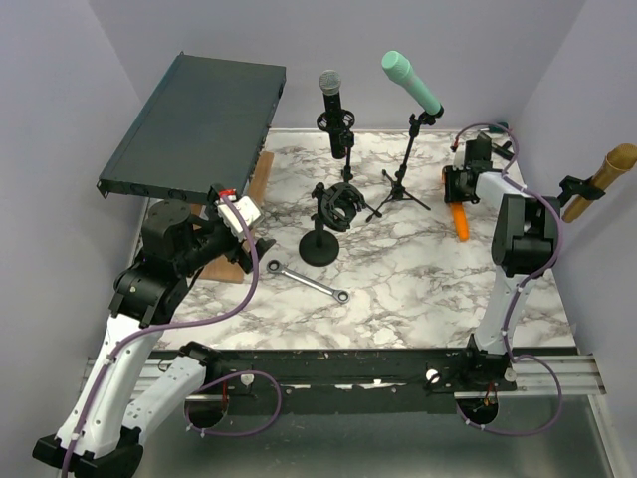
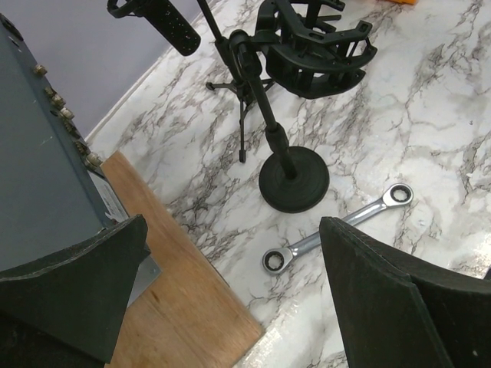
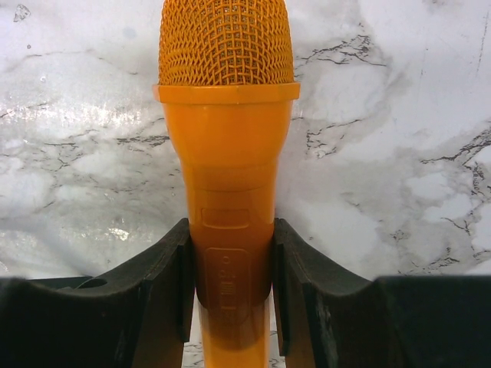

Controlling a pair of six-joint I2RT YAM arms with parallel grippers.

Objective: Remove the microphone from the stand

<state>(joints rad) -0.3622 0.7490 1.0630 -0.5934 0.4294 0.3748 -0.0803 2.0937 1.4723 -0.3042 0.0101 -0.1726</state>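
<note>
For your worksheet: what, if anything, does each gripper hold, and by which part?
The right gripper clamps the orange microphone by its body; left gripper holds nothing.

The marble table (image 1: pixel 398 289) before me carries a ratchet wrench (image 1: pixel 308 281) near its near edge, a round-base stand (image 1: pixel 319 249) just beyond, and a tripod stand (image 1: pixel 406 164) and another black stand (image 1: pixel 340 134) toward the far edge. A wooden board (image 1: pixel 259 181) lies along the left edge; whether the orange microphone (image 1: pixel 459 221) by the right edge touches the marble I cannot tell.

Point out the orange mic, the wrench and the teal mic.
orange mic (image 3: pixel 229 176): right wrist view, body below the grille.
wrench (image 2: pixel 337 227): left wrist view, mid-shaft.
teal mic (image 1: pixel 414 86): top external view, mid-body.
</note>
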